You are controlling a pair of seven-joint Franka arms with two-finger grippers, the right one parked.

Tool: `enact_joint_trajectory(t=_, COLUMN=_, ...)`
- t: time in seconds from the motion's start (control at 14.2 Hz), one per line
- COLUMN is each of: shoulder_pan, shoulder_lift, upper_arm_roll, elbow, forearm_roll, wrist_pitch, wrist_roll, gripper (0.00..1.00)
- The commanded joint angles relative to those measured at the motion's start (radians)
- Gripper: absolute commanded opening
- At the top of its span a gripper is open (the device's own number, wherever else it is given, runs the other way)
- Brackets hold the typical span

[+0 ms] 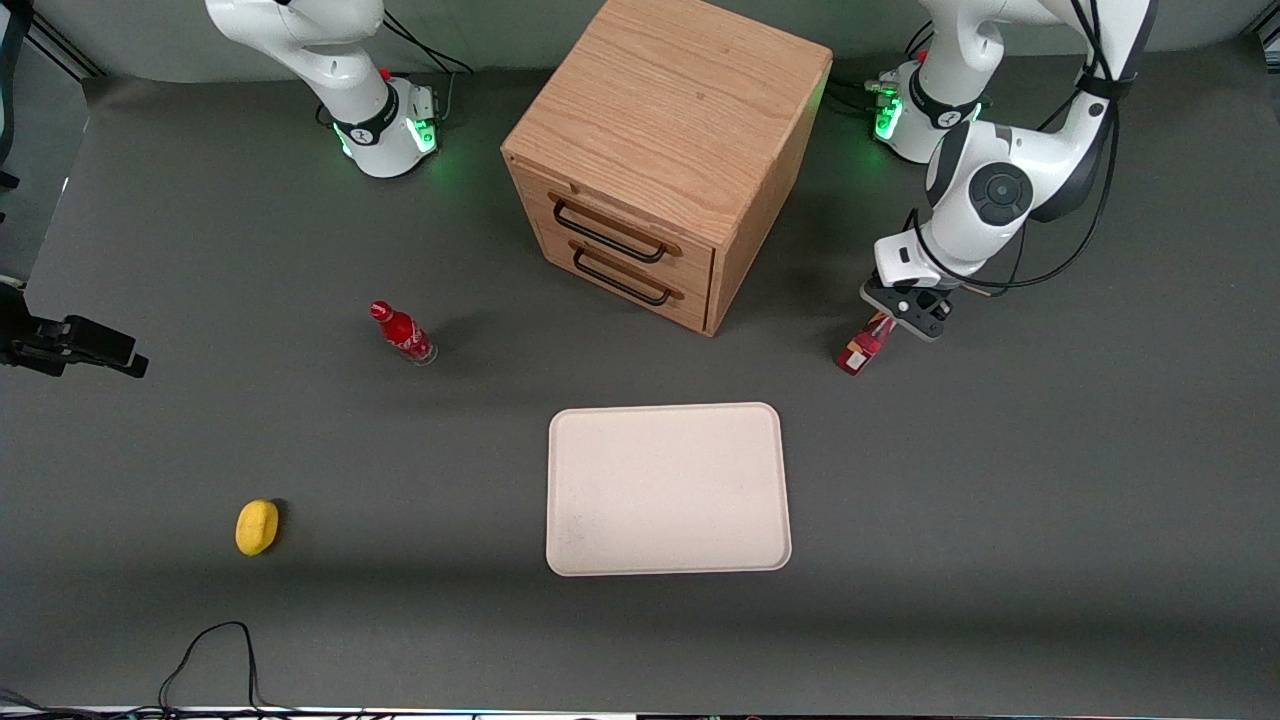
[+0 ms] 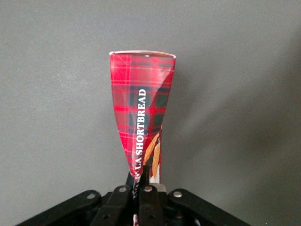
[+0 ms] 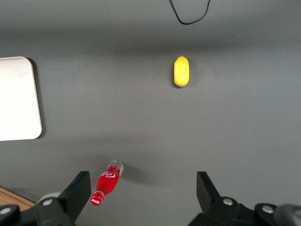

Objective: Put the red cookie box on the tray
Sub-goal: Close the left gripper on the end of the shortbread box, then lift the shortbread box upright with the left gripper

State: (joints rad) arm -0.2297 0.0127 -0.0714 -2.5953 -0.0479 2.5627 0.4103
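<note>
Gripping one end of the red-tartan red cookie box [image 2: 141,113], seemingly upright, jaws closed.

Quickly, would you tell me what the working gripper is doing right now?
Gripper: closed on the red cookie box, held above the table beside the cabinet, not yet over the tray.

A: What sits on the grey table [image 1: 1050,520]?
B: The tray [image 1: 668,490], near the front camera. A wooden cabinet [image 1: 660,160] farther off. A red bottle [image 1: 402,333] and a yellow lemon [image 1: 257,527] toward the parked arm's end.
A: The gripper [image 1: 897,322]?
B: Above the table toward the working arm's end, clamping the box [image 1: 864,346].
</note>
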Motion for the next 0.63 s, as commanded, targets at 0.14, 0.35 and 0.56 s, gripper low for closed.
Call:
enact_joint_trajectory(t=0.14, shoulder_pan=0.004, shoulder_lift=-0.109, upper_arm_roll=0.032, elbow=0.151, forearm_roll=0.01, wrist_pitch=-0.311, wrist_roll=-0.007, gripper=0.0)
enact_joint_trajectory(t=0.35, shoulder_pan=0.009, shoulder_lift=-0.132, upper_arm_roll=0.041, elbow=0.367, forearm_roll=0.01, wrist_pitch=-0.594, wrist_roll=-0.065, gripper=0.0)
enact_joint_trajectory(t=0.56, shoulder_pan=0.015, shoulder_lift=-0.126, upper_arm_roll=0.065, elbow=0.666, forearm_roll=0.007, wrist_pitch=-0.92, wrist_roll=-0.087, gripper=0.0)
